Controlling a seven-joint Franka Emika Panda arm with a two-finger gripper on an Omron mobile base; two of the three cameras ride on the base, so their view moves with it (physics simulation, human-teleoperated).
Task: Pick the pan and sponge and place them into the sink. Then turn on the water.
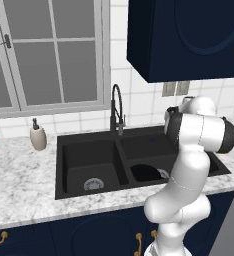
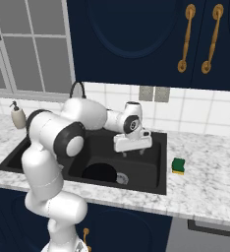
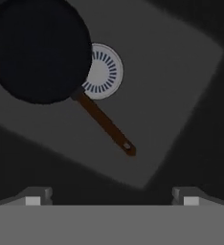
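The pan (image 3: pixel 39 50) lay flat on the floor of the sink's right basin, off to the front left of my gripper (image 2: pixel 132 152), and nothing touched it. My fingers were spread wide and held nothing; in the hand view the two tips (image 3: pixel 35 197) stood far apart at the bottom, well clear of the pan. My hand hung above the basin with the fingers pointing down into it.

The pan's round black body covered part of the silver drain (image 3: pixel 104 72), and its brown handle (image 3: pixel 106 125) ran away from the body across the basin floor. From the right base view the pan showed as a dark disc (image 2: pixel 100 172) toward the front of the basin, with the drain peeking out just beside it.

The sink (image 1: pixel 69 142) was a matte black double basin set into a white marble counter (image 2: pixel 205 177). Its left basin held only its own drain (image 1: pixel 93 184). The tall black faucet (image 1: pixel 117 107) rose behind the divider between the basins.

The sponge (image 2: pixel 178 166), yellow with a green top, sat on the counter just to the right of the sink rim, apart from my gripper. A soap dispenser (image 1: pixel 38 136) stood on the counter to the left of the sink, below the window (image 1: pixel 44 55).
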